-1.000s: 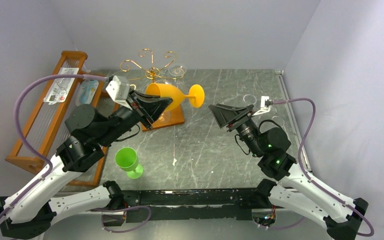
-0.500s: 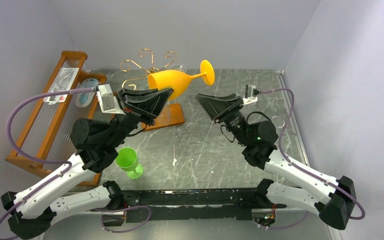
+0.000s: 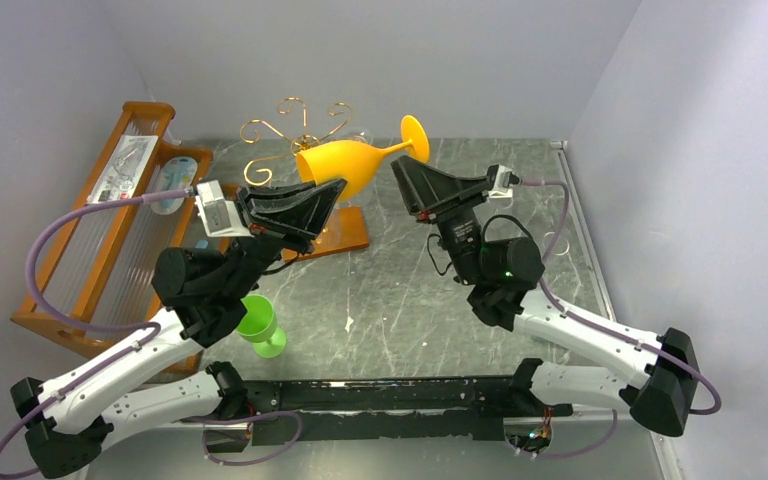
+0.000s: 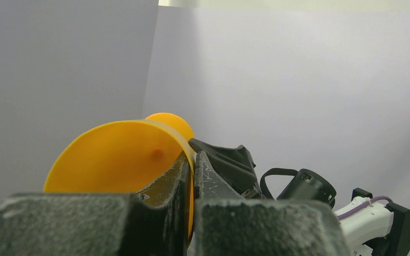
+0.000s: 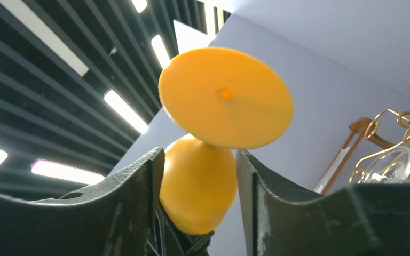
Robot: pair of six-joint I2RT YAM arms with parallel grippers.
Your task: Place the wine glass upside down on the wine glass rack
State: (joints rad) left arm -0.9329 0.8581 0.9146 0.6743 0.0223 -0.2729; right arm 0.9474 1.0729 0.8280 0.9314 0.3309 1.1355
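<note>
An orange wine glass (image 3: 352, 163) hangs in the air, lying almost sideways with its foot (image 3: 415, 138) up to the right. My left gripper (image 3: 330, 192) is shut on the rim of its bowl; in the left wrist view (image 4: 191, 178) one finger is inside the bowl (image 4: 120, 160) and one outside. My right gripper (image 3: 401, 170) is open, just right of the stem under the foot. In the right wrist view the bowl (image 5: 197, 186) shows between the spread fingers (image 5: 139, 181), not touched. The gold wire rack (image 3: 298, 125) stands behind the glass on its brown base (image 3: 348, 232).
A green cup (image 3: 257, 322) stands near the front left. A large wooden shelf with ribbed clear panels (image 3: 110, 235) lies at the left. A clear glass (image 5: 388, 165) hangs on the gold rack (image 5: 405, 120). Grey walls close in on the table.
My left gripper has raised the orange glass and tipped its foot upward. My right arm has swung left and up, bringing its open fingers close to the glass's stem.
</note>
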